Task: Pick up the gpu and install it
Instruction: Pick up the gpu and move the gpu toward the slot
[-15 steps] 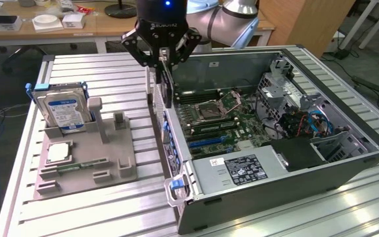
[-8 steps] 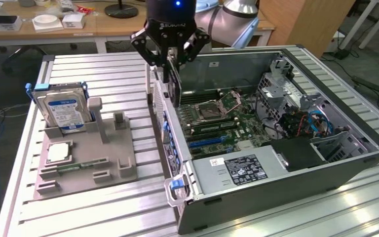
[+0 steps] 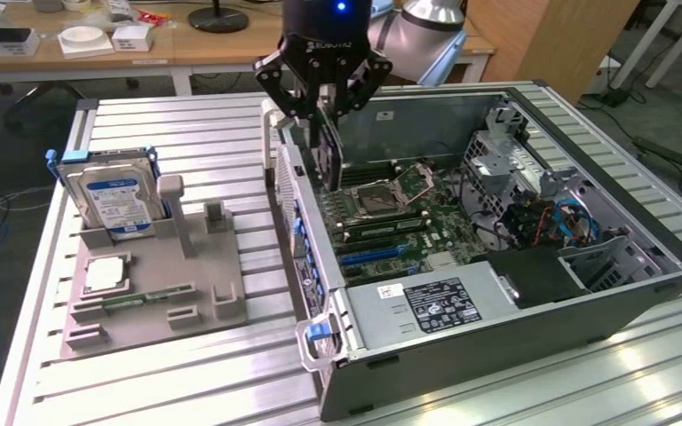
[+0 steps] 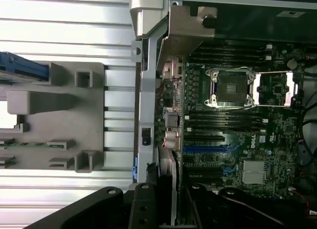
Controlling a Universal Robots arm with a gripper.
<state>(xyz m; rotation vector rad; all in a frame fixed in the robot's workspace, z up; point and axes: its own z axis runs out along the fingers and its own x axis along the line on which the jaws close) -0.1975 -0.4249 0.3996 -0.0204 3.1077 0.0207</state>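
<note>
hard drive (image 3: 114,197): upright in grey holder (image 3: 205,266) | open PC case (image 3: 519,351): motherboard (image 3: 394,226) exposed

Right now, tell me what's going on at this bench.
The robot arm's pincer grips the gpu on edge, inside the open computer case, over the motherboard by the wall at the exterior view's left. Whether the card has met a slot, I cannot tell. Outside the case, the hard drive stands in the grey holder.
</note>
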